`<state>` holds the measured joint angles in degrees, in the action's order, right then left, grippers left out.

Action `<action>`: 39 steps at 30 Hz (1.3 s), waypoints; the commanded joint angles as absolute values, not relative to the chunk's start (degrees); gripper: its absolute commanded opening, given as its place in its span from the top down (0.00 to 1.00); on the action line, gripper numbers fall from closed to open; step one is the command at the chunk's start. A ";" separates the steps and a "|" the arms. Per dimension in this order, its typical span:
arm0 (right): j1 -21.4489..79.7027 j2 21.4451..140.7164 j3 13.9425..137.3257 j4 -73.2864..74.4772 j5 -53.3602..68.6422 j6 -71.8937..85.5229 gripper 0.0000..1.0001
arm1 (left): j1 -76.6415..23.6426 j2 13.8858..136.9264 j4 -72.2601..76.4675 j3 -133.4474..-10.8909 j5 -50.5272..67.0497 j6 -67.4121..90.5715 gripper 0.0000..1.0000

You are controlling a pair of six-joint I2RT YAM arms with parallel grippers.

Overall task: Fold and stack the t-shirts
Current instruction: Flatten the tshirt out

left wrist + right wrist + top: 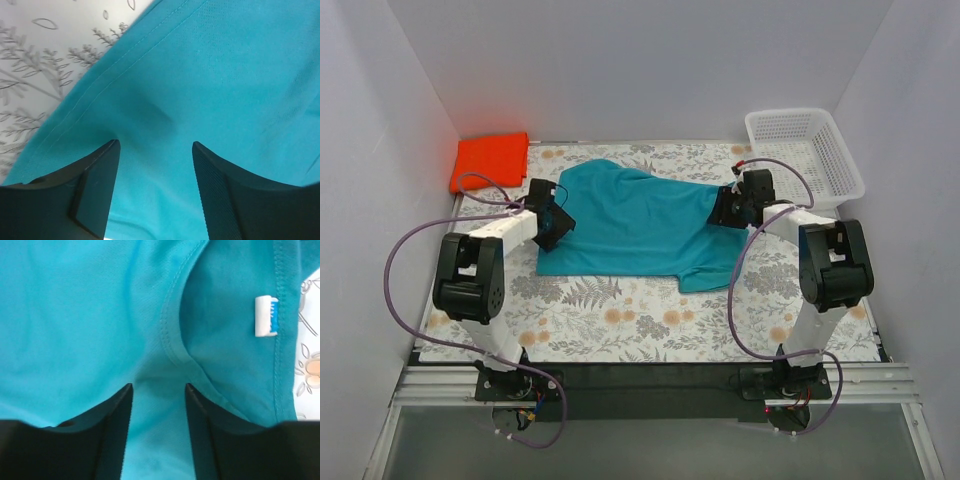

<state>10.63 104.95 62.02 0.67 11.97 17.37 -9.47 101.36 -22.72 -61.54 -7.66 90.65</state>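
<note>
A teal t-shirt (640, 225) lies spread on the floral mat (620, 320). My left gripper (558, 222) is at the shirt's left edge, open, just above the cloth. In the left wrist view the teal cloth (225, 75) fills the gap between the jaws of the left gripper (156, 145), and the stitched hem (95, 82) runs diagonally past. My right gripper (725, 210) is at the shirt's right end, open, over the collar. In the right wrist view the right gripper (159, 386) straddles cloth just below the collar seam (172, 335), with the white tag (265, 316) to the right.
A folded orange t-shirt (492, 160) lies at the back left corner of the mat. A white plastic basket (850, 165) stands at the back right. White walls close in both sides and the back.
</note>
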 commanded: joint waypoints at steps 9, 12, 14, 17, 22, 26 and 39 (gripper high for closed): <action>13.62 78.68 49.23 11.86 2.20 17.66 0.29 | -9.32 69.20 -35.41 -45.45 -15.99 92.89 0.36; 13.71 72.88 43.43 13.62 1.58 18.72 0.29 | -9.14 66.19 -35.86 -40.79 -18.27 94.91 0.37; 13.62 69.02 40.35 14.06 1.58 18.81 0.28 | -8.88 66.53 -35.16 -39.47 -18.72 96.67 0.37; 13.71 65.22 37.71 14.85 2.20 19.07 0.28 | -8.53 68.90 -33.93 -39.29 -20.12 97.91 0.37; 13.62 61.70 34.98 15.82 2.72 19.07 0.26 | -8.00 73.99 -31.99 -41.48 -22.15 98.96 0.34; 13.71 59.33 32.79 16.00 2.99 19.16 0.24 | -8.00 79.35 -30.15 -43.15 -22.06 99.14 0.34; 13.71 57.57 30.06 16.08 2.90 18.99 0.25 | -8.00 85.78 -28.92 -44.83 -21.18 97.82 0.50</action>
